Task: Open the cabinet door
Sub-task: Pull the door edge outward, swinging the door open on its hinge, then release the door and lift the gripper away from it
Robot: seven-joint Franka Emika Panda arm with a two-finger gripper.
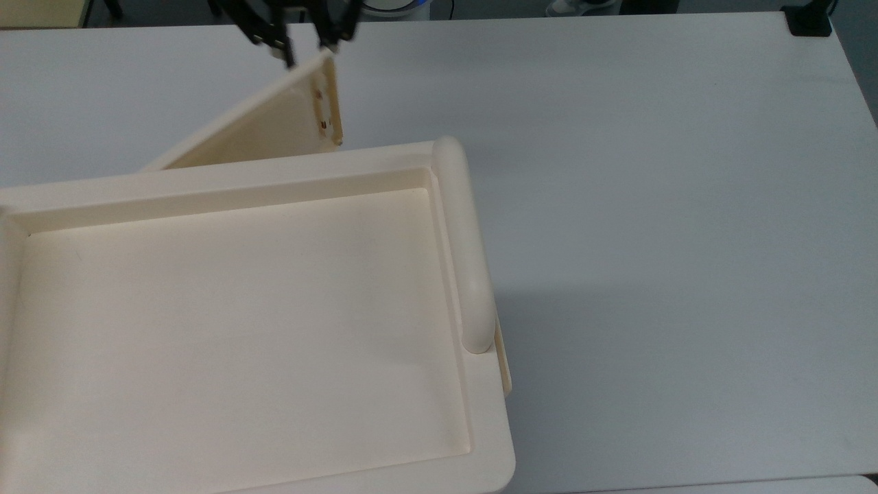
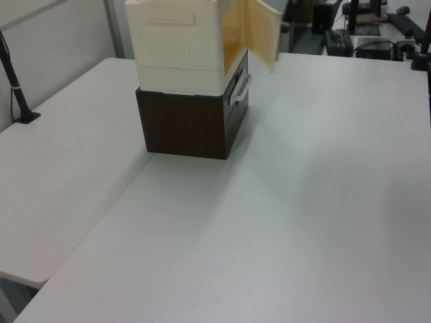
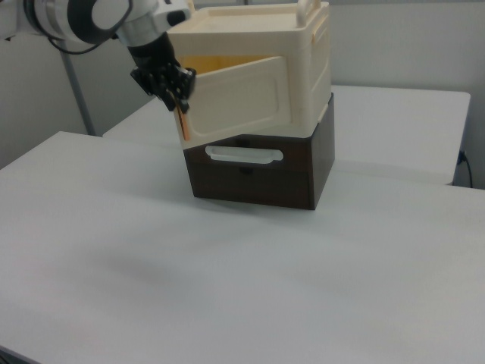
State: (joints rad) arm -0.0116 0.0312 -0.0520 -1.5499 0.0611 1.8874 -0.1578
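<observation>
Cream plastic: the cabinet (image 1: 480, 425) fills the lower left of the top view; recessed tray top, rounded bar (image 1: 466, 247) along its right rim.
Base: cabinet sits on a dark brown box (image 3: 303, 171) with a pale handle (image 3: 244, 155), centre of the right view; both stand on the white table (image 1: 651, 206).
Door position: the cabinet door (image 1: 274, 127) is swung partly out, upper left of the top view; hinged end toward the frame's left, free edge with two small dark fittings toward upper centre. In the left view it stands angled off the cabinet front at upper centre, yellowish inside showing.
Gripper: the gripper (image 1: 305, 58) at the top edge of the top view, fingers closed on the door's free edge; upper left in the right view, at the door's left edge.
Step in hand: mid-swing, judged about halfway open.
Next move: likely calls for carrying the free edge further round in an arc about the hinge, keeping the pinch; a straight pull could slip off the thin edge or drag the cabinet on its base.
</observation>
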